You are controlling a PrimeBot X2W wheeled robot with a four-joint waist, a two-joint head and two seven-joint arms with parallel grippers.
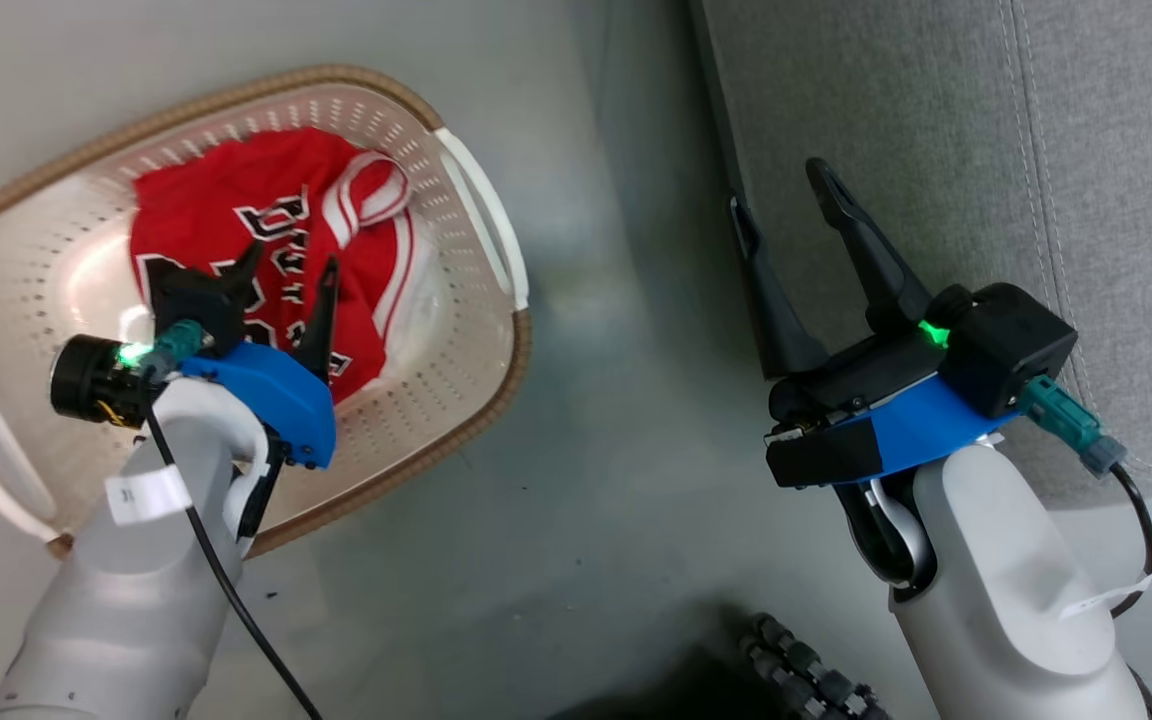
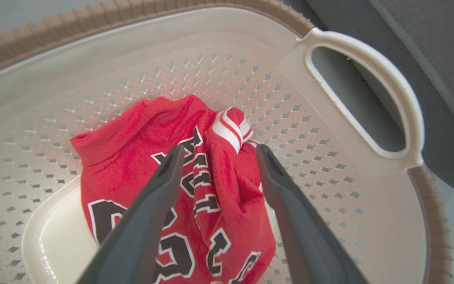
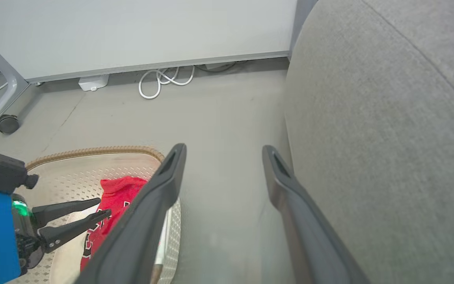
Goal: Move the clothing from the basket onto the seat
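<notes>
A crumpled red jersey, the clothing (image 1: pixel 226 210), lies in the cream perforated basket (image 1: pixel 496 400) on the floor at the left. It has black-and-white lettering and a white-striped edge (image 2: pixel 231 126). My left gripper (image 1: pixel 293 258) hangs open inside the basket just above the clothing (image 2: pixel 140 138), its fingers (image 2: pixel 164 185) straddling a raised fold and holding nothing. My right gripper (image 1: pixel 776 187) is open and empty over the floor, beside the front edge of the grey seat (image 1: pixel 936 120). The right wrist view shows the seat (image 3: pixel 388 138) close on the right of that gripper (image 3: pixel 224 148).
The basket's white handle (image 2: pixel 404 102) faces the seat across a strip of bare grey floor (image 1: pixel 616 300). White cables (image 3: pixel 164 79) and a caster wheel (image 3: pixel 6 123) lie by the far wall. A black ribbed hose (image 1: pixel 806 670) shows at the bottom edge.
</notes>
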